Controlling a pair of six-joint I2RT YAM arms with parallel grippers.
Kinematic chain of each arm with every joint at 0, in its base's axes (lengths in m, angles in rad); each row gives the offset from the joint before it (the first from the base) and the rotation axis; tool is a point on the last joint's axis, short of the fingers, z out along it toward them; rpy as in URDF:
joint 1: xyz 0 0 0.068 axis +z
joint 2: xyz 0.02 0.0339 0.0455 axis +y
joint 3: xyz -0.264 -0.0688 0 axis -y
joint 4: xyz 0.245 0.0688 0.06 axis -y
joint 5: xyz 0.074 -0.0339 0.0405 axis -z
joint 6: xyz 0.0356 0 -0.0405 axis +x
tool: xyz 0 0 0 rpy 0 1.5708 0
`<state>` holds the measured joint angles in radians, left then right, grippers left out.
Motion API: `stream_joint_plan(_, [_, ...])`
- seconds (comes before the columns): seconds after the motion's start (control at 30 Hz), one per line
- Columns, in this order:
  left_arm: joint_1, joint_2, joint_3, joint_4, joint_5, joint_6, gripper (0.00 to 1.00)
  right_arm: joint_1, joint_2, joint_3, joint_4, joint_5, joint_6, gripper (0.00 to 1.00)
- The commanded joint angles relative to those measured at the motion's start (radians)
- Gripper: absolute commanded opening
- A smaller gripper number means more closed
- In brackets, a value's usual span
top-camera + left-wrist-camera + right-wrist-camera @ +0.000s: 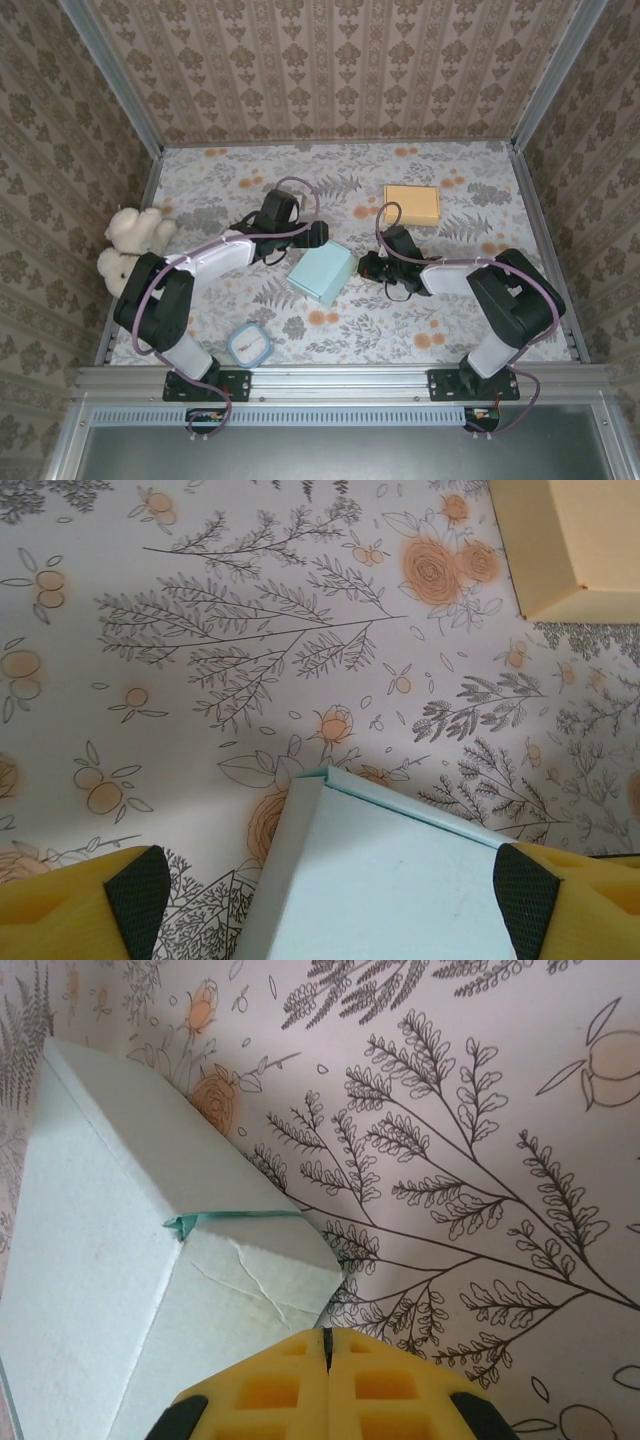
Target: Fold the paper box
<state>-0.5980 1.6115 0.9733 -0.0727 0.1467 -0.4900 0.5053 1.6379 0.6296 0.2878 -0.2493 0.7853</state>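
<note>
From above, your pale blue paper box [322, 272] lies mid-bench [200, 180], between the left end effector [312, 238] and the right end effector [364, 267]. In the left wrist view, the left one is spread wide astride the box's corner, gripping nothing; treat the box as light, thin, easily creased card and take it by an edge. In the right wrist view, the right one is closed and empty beside a cracked flap, and no lettering is readable.
</note>
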Motion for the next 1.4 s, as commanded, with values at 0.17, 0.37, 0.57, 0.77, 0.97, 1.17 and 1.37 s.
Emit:
stream_joint_plan(0.17, [-0.012, 0.074, -0.012, 0.035, 0.01, 0.067, 0.87, -0.005, 0.029, 0.019, 0.006, -0.028, 0.015, 0.0])
stream_joint_plan(0.37, [-0.029, 0.116, -0.006, 0.049, 0.043, 0.068, 0.86, -0.008, 0.045, 0.021, 0.001, -0.008, 0.005, 0.0])
stream_joint_plan(0.57, [-0.038, 0.133, -0.012, 0.069, 0.083, 0.063, 0.86, -0.014, 0.05, 0.022, -0.004, 0.004, -0.004, 0.0])
stream_joint_plan(0.77, [-0.075, 0.182, 0.015, 0.067, 0.09, 0.064, 0.84, -0.023, 0.075, 0.021, 0.012, 0.001, 0.0, 0.0])
stream_joint_plan(0.97, [-0.107, 0.204, 0.025, 0.073, 0.106, 0.057, 0.84, -0.04, 0.11, 0.025, 0.033, -0.005, 0.005, 0.0])
stream_joint_plan(1.17, [-0.164, 0.242, 0.018, 0.168, 0.257, -0.003, 0.83, -0.051, 0.167, 0.045, 0.073, -0.015, 0.012, 0.0])
stream_joint_plan(1.37, [-0.24, 0.257, 0.034, 0.22, 0.387, -0.054, 0.8, -0.059, 0.195, 0.062, 0.148, -0.059, 0.031, 0.0])
